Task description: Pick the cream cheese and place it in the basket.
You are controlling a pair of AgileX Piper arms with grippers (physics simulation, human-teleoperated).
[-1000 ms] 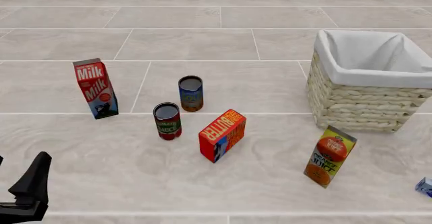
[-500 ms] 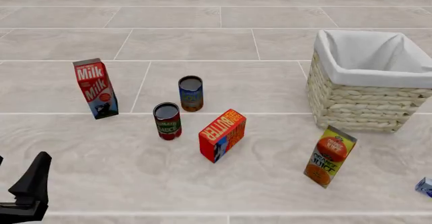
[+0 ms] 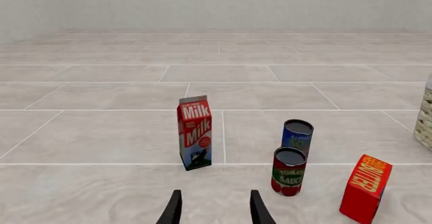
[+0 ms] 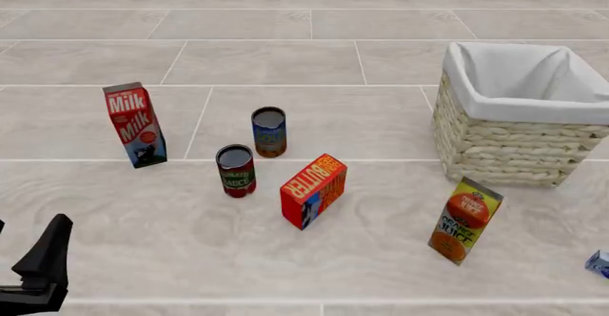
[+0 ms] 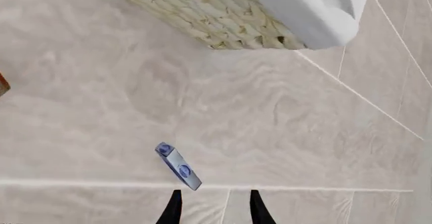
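From the front view I find the cream cheese (image 4: 598, 263) at the table's right edge, half cut off by the frame, lying near the orange juice carton (image 4: 463, 220) and well apart from the basket (image 4: 495, 148); nothing holds it. On my right wrist camera the same cream cheese (image 5: 178, 166) lies flat on the table, just beyond the right gripper (image 5: 213, 204), whose jaws stand apart with nothing between them (only the fingertips show); the basket's woven wall (image 5: 202, 16) sits farther off. My left gripper (image 3: 214, 207) has its jaws spread too and carries nothing; ahead of it stand the milk carton (image 3: 194, 132), the tomato sauce can (image 3: 289, 171), a blue can (image 3: 297, 137) and the butter box (image 3: 365, 188).
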